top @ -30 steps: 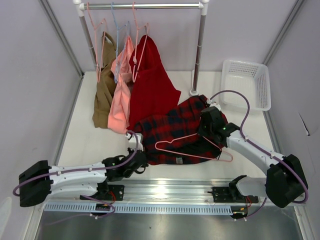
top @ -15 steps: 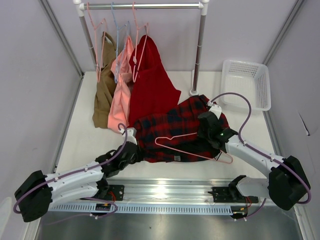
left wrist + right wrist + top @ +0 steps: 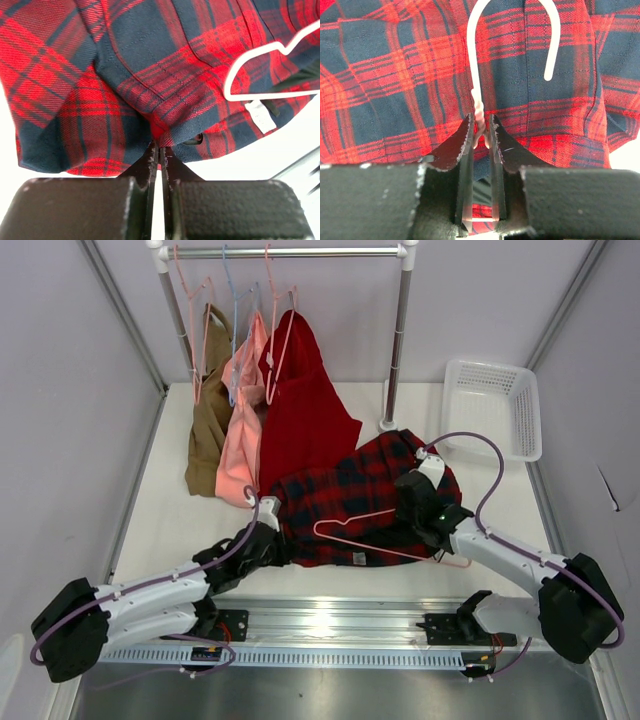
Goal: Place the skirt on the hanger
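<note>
Right gripper (image 3: 480, 131): jaws pinched on the twisted neck of the hanger (image 3: 472, 60), just below its hook. Hanger is held over the skirt (image 3: 340, 490). Left gripper (image 3: 160, 152): jaws pressed together at the skirt's near edge; whether cloth is caught between them cannot be told. Skirt is spread on the table (image 3: 170, 520), in front of the garments (image 3: 300, 410) hung on the rail (image 3: 290, 252)

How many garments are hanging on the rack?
3: brown garment on the left, pink garment in the middle, red garment on the right. Others may be hidden behind them.
</note>
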Robot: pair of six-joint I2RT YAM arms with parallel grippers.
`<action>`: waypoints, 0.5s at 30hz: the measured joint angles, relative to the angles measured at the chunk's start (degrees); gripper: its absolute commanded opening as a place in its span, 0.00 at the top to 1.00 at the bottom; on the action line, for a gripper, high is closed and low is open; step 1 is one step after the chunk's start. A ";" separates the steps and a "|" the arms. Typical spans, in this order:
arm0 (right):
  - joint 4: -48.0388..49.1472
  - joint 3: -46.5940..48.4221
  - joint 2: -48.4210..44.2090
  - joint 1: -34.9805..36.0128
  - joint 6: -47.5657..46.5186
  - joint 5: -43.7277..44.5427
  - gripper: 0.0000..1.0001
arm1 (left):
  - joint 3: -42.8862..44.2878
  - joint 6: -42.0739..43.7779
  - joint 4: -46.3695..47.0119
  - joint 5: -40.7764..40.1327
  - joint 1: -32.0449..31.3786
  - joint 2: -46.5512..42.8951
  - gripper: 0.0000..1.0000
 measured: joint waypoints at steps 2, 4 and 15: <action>0.04 0.00 0.52 0.09 0.20 0.26 1.00 | 0.13 0.74 -0.61 -0.09 -0.98 -0.48 0.89; 0.11 0.00 1.25 0.13 0.28 0.33 1.00 | 0.55 1.07 -1.97 -0.26 -2.12 -1.22 0.84; 0.15 0.57 4.39 0.33 1.03 0.33 1.00 | 5.27 1.79 -11.91 -1.38 -7.21 -6.60 0.65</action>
